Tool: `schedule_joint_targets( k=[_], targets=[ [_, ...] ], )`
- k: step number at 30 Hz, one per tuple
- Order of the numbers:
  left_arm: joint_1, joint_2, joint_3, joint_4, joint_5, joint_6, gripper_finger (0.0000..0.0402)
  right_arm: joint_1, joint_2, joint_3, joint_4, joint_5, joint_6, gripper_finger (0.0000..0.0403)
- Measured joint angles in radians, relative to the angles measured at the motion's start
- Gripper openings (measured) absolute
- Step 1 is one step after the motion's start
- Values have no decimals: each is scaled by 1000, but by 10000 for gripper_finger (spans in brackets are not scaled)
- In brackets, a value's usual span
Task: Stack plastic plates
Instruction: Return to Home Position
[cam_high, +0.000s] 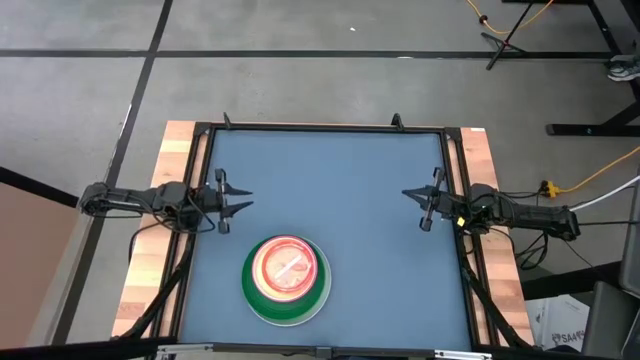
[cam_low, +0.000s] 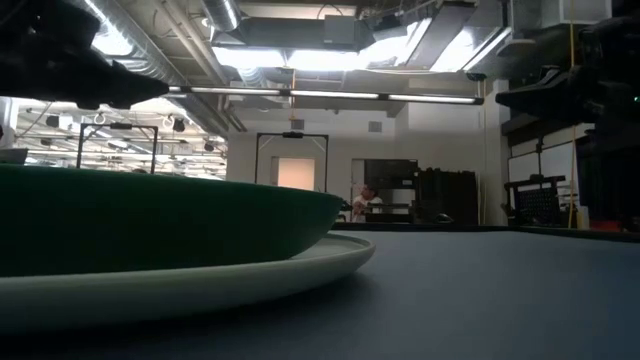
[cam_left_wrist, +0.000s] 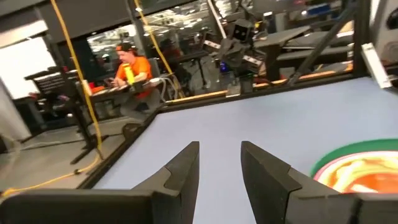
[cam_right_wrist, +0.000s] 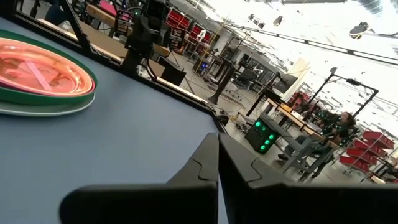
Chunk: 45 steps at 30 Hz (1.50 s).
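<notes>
The left arm (cam_high: 140, 200) and right arm (cam_high: 520, 212) are slim, dark and jointed. The left gripper (cam_left_wrist: 219, 146) has two black wedge-shaped fingers (cam_left_wrist: 186, 171) with stepped edges.

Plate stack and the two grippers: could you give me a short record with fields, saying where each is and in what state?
Stack: plastic plates in one pile on the table, left of centre
Bottom: white plate
Next up: dark green plate
Top: pink plate
Left gripper: left table edge, open, empty
Right gripper: right table edge, shut, empty
</notes>
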Motion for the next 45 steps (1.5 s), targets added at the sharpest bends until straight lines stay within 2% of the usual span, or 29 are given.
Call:
schedule_joint_targets(
  k=[4,14,45],
  targets=[
    [60,0,0,0,12,28,111,0,0,0,0,0,-1,0],
    [201,0,-10,-10,236,-29,111,0,0,0,0,0,0,0],
    [211,1,-10,-10,227,-52,111,0,0,0,0,0,0,0]
  ],
)
